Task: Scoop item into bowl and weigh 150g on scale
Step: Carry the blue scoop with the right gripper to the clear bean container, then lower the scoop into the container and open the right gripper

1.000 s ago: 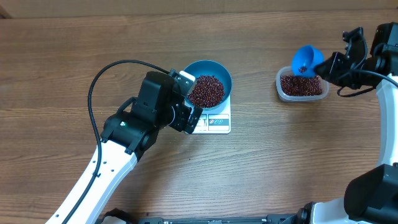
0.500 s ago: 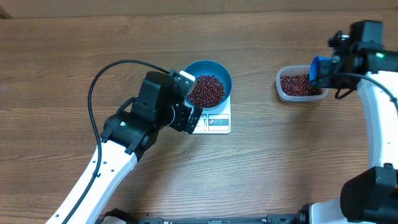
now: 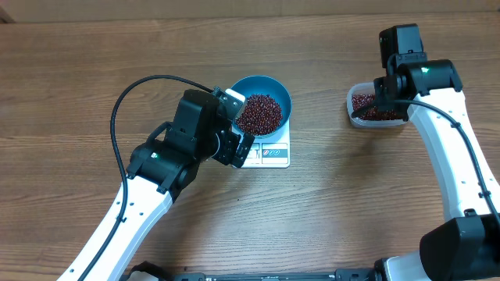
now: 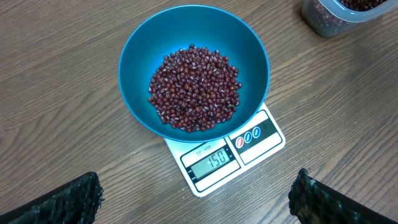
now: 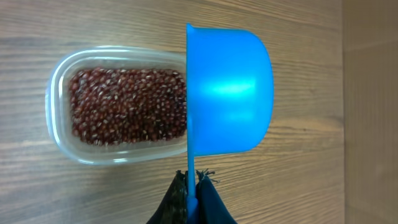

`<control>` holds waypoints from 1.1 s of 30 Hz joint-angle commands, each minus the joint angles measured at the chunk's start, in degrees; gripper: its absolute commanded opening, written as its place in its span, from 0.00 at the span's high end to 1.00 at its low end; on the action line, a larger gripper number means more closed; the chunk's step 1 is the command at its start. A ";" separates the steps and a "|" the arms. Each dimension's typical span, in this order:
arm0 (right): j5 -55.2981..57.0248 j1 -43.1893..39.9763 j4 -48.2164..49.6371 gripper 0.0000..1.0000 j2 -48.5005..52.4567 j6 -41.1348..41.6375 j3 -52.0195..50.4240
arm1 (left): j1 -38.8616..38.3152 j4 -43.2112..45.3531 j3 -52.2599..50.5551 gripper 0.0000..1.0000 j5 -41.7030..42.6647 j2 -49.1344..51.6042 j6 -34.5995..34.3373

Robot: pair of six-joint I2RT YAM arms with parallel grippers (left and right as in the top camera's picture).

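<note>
My right gripper, clamped on the handle of the scoop, has swung back over the tub and holds the scoop on edge. My left gripper stands wide. Just ahead of it, the beans sit in the bowl on the scale, which reads 150. I judge weighing complete.

Round deep blue bowl: upright, resting on the scale's rear part.
Small dark red-brown beans: loose heap inside bowl.
Flat white square kitchen scale: front display reads 150.
</note>
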 commanded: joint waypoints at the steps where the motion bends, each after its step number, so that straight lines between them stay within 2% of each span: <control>1: -2.93 -0.96 0.42 0.96 -0.35 12.35 0.85 | 0.31 0.24 -0.02 0.00 0.13 0.00 0.92; 7: -18.62 -4.37 2.14 0.96 -0.35 35.21 0.79 | 0.31 0.26 -0.02 0.00 0.13 0.00 0.92; 11: -19.61 -5.07 2.84 0.96 -0.33 47.98 0.74 | 0.31 0.24 -0.02 0.00 0.11 0.00 0.92; 18: -19.71 -5.05 8.70 0.96 -0.33 64.24 -2.47 | 0.31 0.46 -0.02 0.00 0.09 0.00 0.92; 25: -19.89 -5.05 10.27 0.96 -0.31 74.99 -9.35 | 0.31 0.35 -0.02 0.00 -0.02 0.00 0.92; 33: -23.74 -5.05 13.94 0.96 -0.28 75.97 -13.07 | 0.31 0.66 -0.02 0.01 -0.07 0.00 0.92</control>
